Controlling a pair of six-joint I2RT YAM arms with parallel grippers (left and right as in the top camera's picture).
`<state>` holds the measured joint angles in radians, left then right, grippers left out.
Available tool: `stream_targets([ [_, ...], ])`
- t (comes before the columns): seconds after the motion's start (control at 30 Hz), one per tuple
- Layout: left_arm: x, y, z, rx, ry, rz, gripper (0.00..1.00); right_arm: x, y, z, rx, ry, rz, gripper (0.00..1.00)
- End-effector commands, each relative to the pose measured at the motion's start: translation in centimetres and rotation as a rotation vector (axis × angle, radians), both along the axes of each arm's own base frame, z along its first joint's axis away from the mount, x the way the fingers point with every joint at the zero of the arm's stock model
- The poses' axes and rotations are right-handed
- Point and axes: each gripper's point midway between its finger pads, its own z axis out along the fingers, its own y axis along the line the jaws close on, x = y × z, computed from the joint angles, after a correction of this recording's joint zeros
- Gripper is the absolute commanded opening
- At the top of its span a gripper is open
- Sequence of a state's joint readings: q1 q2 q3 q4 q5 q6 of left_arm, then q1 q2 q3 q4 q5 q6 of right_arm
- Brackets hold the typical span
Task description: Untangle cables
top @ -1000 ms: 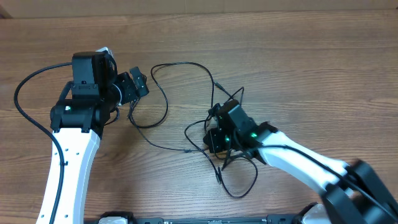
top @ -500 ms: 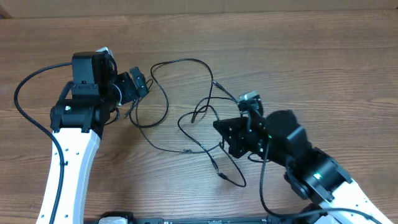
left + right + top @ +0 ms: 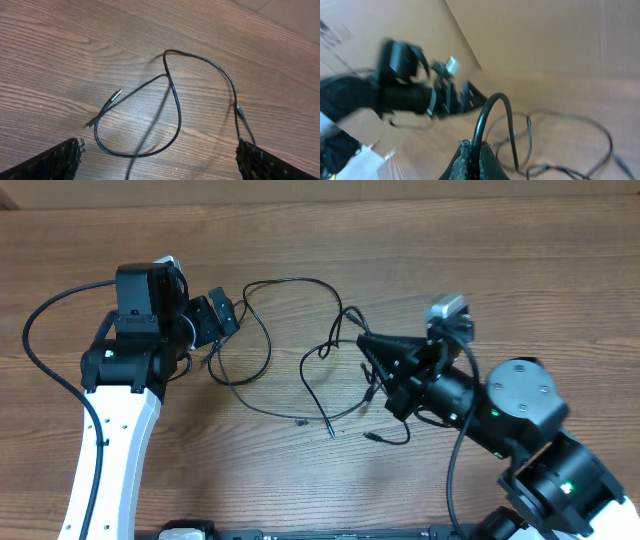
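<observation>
Several thin black cables (image 3: 290, 280) lie in loose loops mid-table between my two arms. My right gripper (image 3: 366, 345) is raised above the table and shut on one cable (image 3: 490, 105), which arches up out of the jaws (image 3: 479, 156). Other strands hang from it, with loose plug ends (image 3: 330, 430) on the wood. My left gripper (image 3: 222, 315) is open at the left end of the tangle. In the left wrist view a cable loop (image 3: 172, 100) with a silver plug tip (image 3: 116, 95) lies between the wide-apart fingers (image 3: 160, 165). One strand runs to the right finger.
The wooden table (image 3: 480, 260) fills the overhead view. A thick black wire (image 3: 35, 330) of the left arm loops out at the far left. The right arm's body (image 3: 520, 400) covers the lower right of the table.
My right arm has risen and swung to the right with the cable in its jaws, pulling the right-hand loops up and apart. The left arm has not moved.
</observation>
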<state>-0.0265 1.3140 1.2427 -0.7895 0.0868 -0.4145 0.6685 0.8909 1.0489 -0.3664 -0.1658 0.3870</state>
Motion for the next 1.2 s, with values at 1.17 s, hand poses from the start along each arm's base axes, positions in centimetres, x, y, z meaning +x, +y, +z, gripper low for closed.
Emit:
stream_targets([
  [1.17,0.4,-0.2,0.7,0.004,-0.017,-0.021,1.00,-4.5,-3.7,20.4,0.404,-0.635,-0.025,0.04],
])
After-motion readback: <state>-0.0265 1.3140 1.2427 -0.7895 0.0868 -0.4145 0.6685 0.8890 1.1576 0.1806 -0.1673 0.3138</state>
